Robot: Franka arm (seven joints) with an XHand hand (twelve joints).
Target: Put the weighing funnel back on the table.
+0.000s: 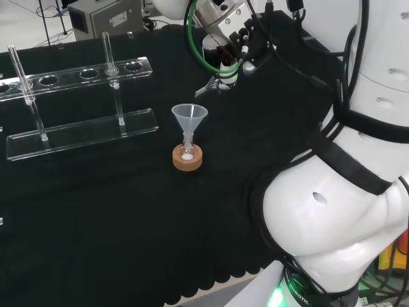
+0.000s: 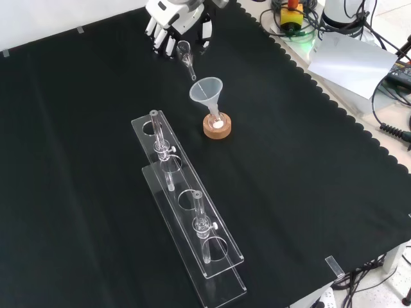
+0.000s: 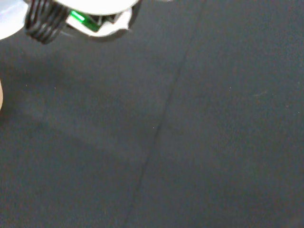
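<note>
Little legible text, few labels, no numbers

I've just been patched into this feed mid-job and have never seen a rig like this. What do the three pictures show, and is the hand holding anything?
It is one white robot arm with a black and white hand instead of a gripper. It works at a bench covered with black cloth.

The head view looks over the arm from behind. The big white shapes at that view's right are the arm itself. The front view looks down from in front, with the hand at the top. The wrist view looks past the palm at the cloth.

On the cloth stand a clear tube rack and a funnel, its stem in a small flask on a cork ring.

The fingers appear to hold the small clear weighing funnel. It does not touch the cloth.
</note>
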